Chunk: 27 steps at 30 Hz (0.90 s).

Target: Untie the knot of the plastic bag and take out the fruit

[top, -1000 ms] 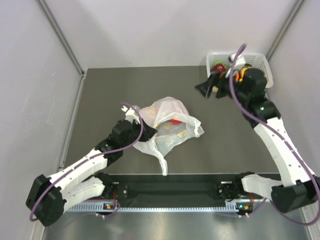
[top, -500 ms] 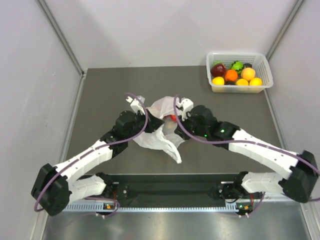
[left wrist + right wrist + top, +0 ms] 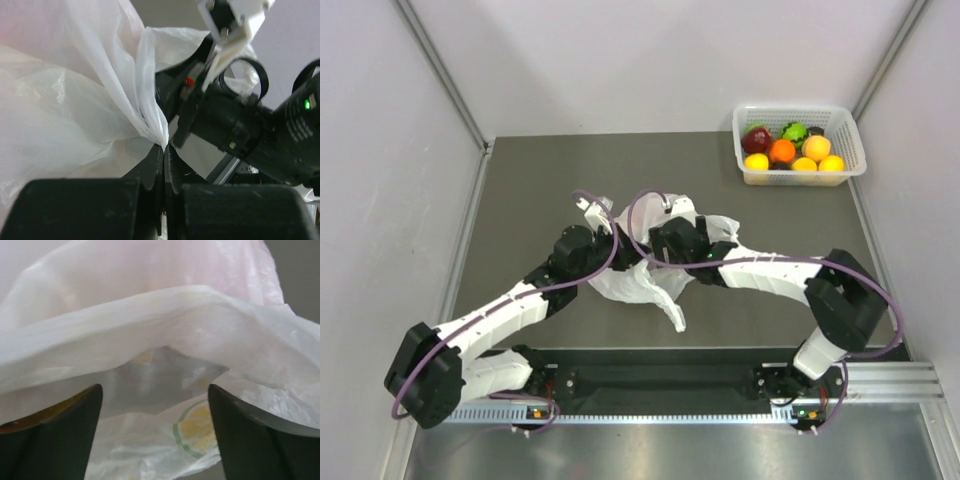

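Note:
The translucent white plastic bag (image 3: 650,280) with citrus prints lies crumpled at the table's middle. My left gripper (image 3: 625,250) is shut on a fold of the bag (image 3: 100,125) at its left side; in the left wrist view the plastic is pinched between the closed fingertips (image 3: 163,147). My right gripper (image 3: 655,258) is open and pushed into the bag's opening; its wide-apart fingers (image 3: 235,435) frame the plastic (image 3: 150,315) and a printed citrus slice (image 3: 197,432). No fruit shows inside the bag in these views.
A white basket (image 3: 856,152) at the far right corner holds a dark red apple (image 3: 756,139), a green fruit (image 3: 795,131) and several orange and yellow fruits. Grey walls stand on both sides, and the rail runs along the near edge.
My right arm swung from the basket to the bag and pushed its open gripper into the opening. The basket now shows its fruits. The bag has been pulled and reshaped.

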Each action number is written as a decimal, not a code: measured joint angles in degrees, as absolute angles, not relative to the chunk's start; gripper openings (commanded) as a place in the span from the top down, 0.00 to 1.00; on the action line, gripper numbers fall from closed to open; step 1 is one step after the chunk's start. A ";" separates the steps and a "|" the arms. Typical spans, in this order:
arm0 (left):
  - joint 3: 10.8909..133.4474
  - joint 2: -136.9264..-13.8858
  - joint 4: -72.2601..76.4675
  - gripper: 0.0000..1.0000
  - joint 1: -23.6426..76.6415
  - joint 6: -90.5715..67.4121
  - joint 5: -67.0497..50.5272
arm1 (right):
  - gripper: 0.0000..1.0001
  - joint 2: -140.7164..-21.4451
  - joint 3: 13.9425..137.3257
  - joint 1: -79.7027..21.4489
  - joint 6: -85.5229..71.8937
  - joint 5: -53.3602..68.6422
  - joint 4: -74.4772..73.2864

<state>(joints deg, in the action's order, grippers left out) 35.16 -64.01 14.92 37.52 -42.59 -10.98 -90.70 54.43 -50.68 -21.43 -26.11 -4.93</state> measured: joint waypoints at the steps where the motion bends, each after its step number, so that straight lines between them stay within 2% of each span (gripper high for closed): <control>1: 34.48 -64.01 15.03 1.00 37.50 -42.78 -11.11 | 0.04 -91.68 54.89 -50.35 -21.67 -26.89 -4.86; 2: 33.50 -63.99 15.33 1.00 37.50 -43.00 -11.16 | 0.00 -92.88 55.66 -49.98 -22.37 -27.77 -4.80; 10: 28.36 -64.01 16.32 1.00 37.50 -43.68 -11.16 | 0.00 -98.17 58.65 -46.00 -26.44 -29.21 -0.49; 23: 27.18 -65.17 18.52 1.00 37.50 -43.83 -12.21 | 0.01 -107.81 62.89 -41.19 -33.17 -27.66 7.92; 26: 26.65 -65.17 18.87 1.00 37.50 -43.83 -12.40 | 0.21 -109.58 63.42 -40.12 -34.24 -26.24 10.68; 27: 26.52 -65.17 18.94 1.00 37.50 -43.86 -12.45 | 0.36 -109.80 63.09 -39.75 -34.33 -25.45 12.05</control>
